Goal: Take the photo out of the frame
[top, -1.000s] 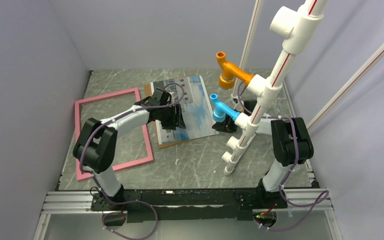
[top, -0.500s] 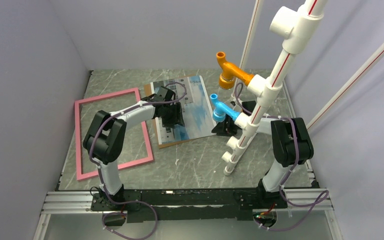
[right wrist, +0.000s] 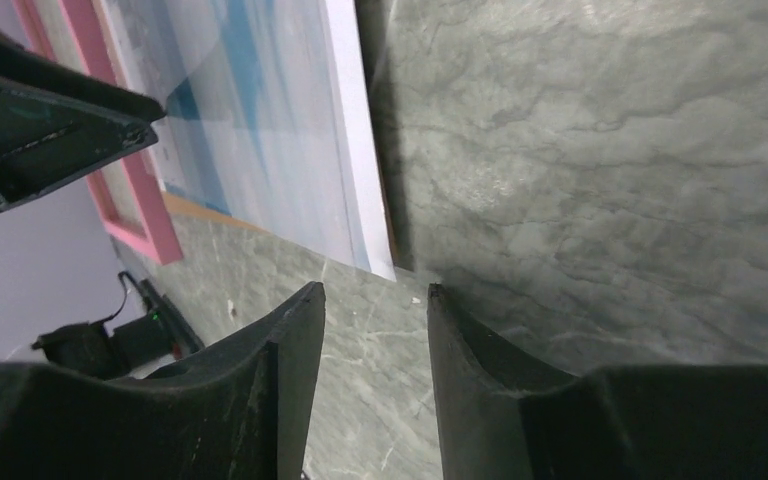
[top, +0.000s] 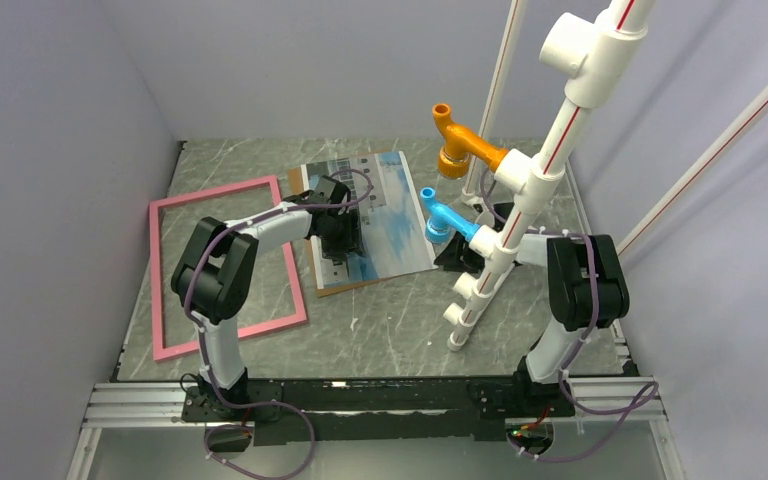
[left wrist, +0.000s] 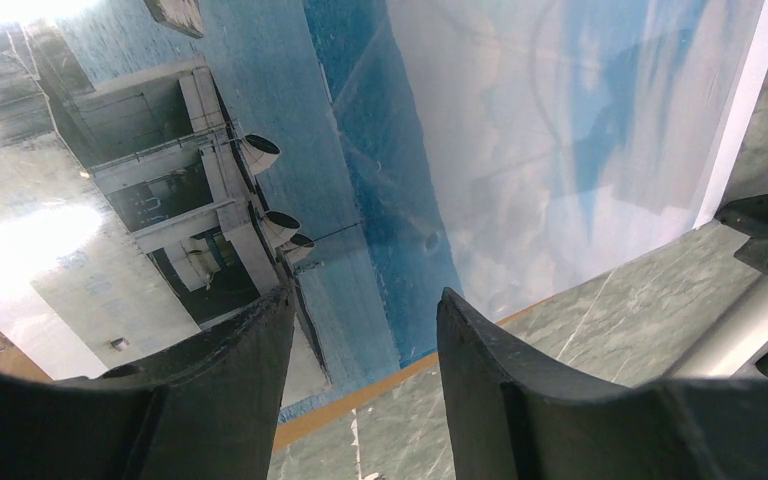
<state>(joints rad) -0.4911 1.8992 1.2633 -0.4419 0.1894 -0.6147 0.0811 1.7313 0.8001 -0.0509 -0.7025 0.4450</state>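
The left fingers (left wrist: 230, 390) are spread, low over the photo (left wrist: 520, 130). The right fingers (right wrist: 260, 400) are also apart, holding nothing, at its near-right corner. The photo lies mid-picture on a brown board (left wrist: 360, 398), with the frame (top: 231, 335) empty at left on the tabletop (top: 400, 320), so removal looks done. Only the wrist views show the finger gaps, and only the overhead view shows the whole frame.

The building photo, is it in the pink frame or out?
Out: the glossy building-and-sky photo lies on the brown backing board, beside the thin pink rectangular frame.
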